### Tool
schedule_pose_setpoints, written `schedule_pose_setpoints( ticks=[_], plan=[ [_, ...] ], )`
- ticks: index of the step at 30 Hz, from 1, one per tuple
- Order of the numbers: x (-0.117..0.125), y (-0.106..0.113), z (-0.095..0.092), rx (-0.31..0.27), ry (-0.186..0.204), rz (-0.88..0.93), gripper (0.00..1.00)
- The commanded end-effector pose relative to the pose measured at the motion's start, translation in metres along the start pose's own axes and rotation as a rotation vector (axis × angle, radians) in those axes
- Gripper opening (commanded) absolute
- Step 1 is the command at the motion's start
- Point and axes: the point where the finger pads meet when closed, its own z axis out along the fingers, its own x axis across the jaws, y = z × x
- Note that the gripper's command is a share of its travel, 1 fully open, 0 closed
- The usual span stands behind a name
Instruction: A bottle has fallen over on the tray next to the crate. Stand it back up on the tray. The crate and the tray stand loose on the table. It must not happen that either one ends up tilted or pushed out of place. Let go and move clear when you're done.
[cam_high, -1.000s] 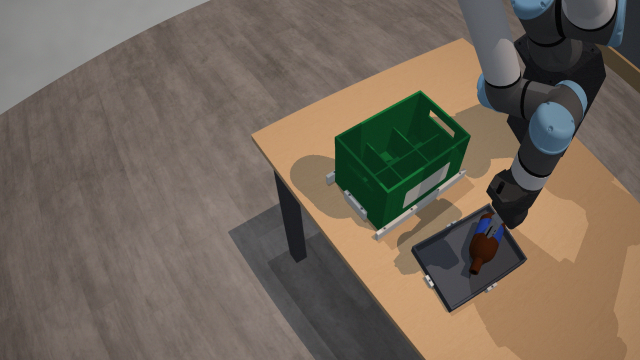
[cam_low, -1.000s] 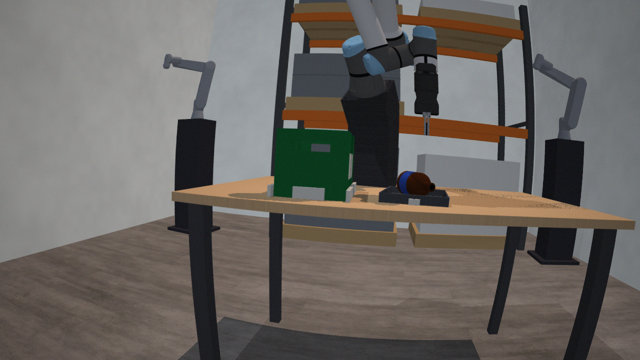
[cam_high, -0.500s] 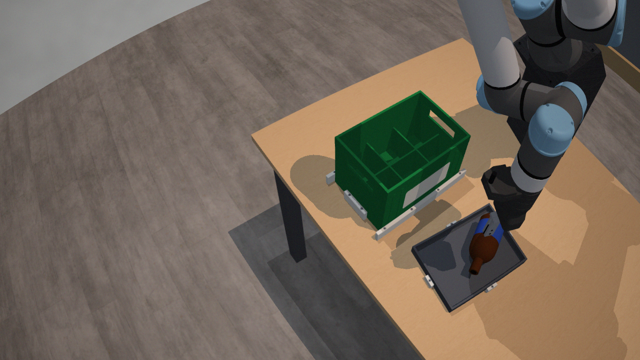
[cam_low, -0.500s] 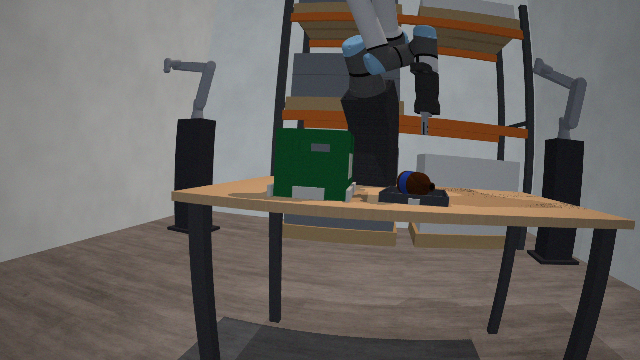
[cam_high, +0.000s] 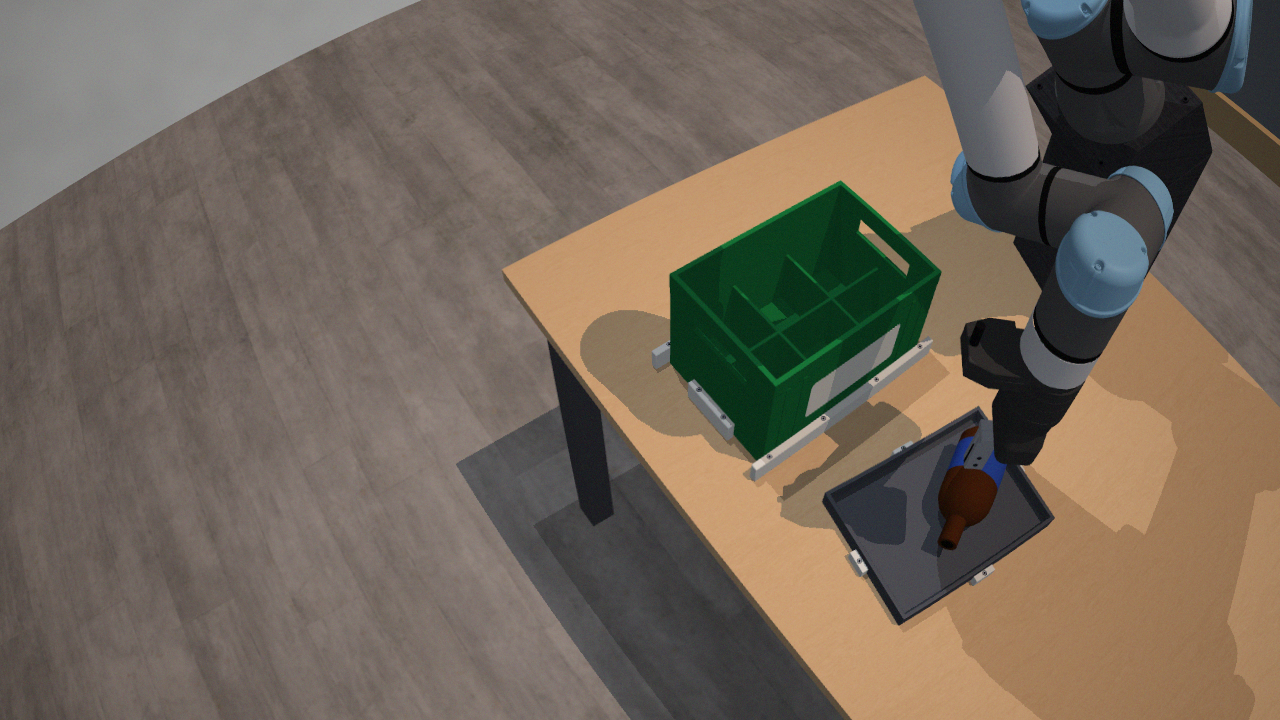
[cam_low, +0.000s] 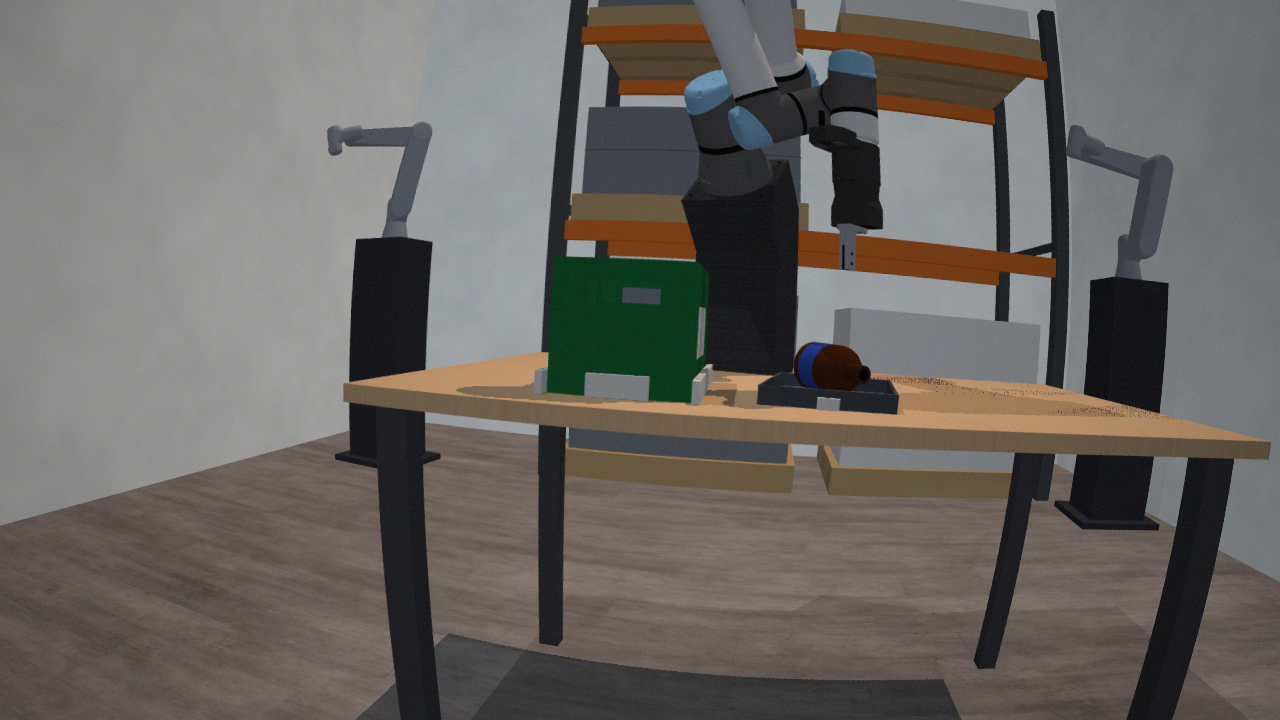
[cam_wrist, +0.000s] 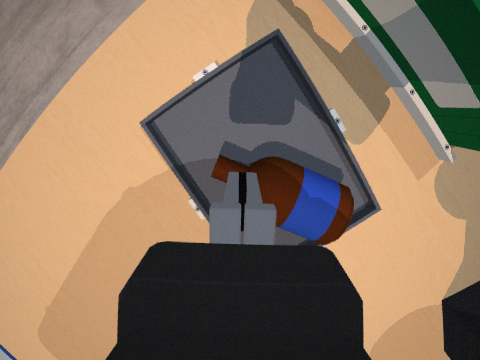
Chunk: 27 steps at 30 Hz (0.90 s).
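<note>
A brown bottle (cam_high: 966, 488) with a blue label lies on its side in the dark grey tray (cam_high: 937, 525), its neck toward the tray's front edge. It also shows in the side view (cam_low: 829, 365) and in the wrist view (cam_wrist: 294, 196). My gripper (cam_low: 848, 259) is shut and empty. It hangs well above the bottle, pointing straight down. In the wrist view the closed fingers (cam_wrist: 243, 190) line up over the bottle's shoulder. In the overhead view the gripper (cam_high: 984, 458) covers part of the bottle's base end.
The green crate (cam_high: 799, 313) with inner dividers stands left of the tray on grey rails, also in the side view (cam_low: 626, 326), but right of the tray in the wrist view (cam_wrist: 427, 27). The tray (cam_wrist: 256, 134) sits near the table's front edge. A shelf rack stands behind the table.
</note>
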Motion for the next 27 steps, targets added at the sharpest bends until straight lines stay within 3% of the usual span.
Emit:
schedule_pose_setpoints(
  ticks=[1, 27],
  plan=[
    [-0.0005, -0.0018, -0.0012, 0.004, 0.005, 0.174, 0.0],
    [0.0036, 0.0008, -0.0011, 0.005, 0.003, 0.71, 0.0]
  ],
)
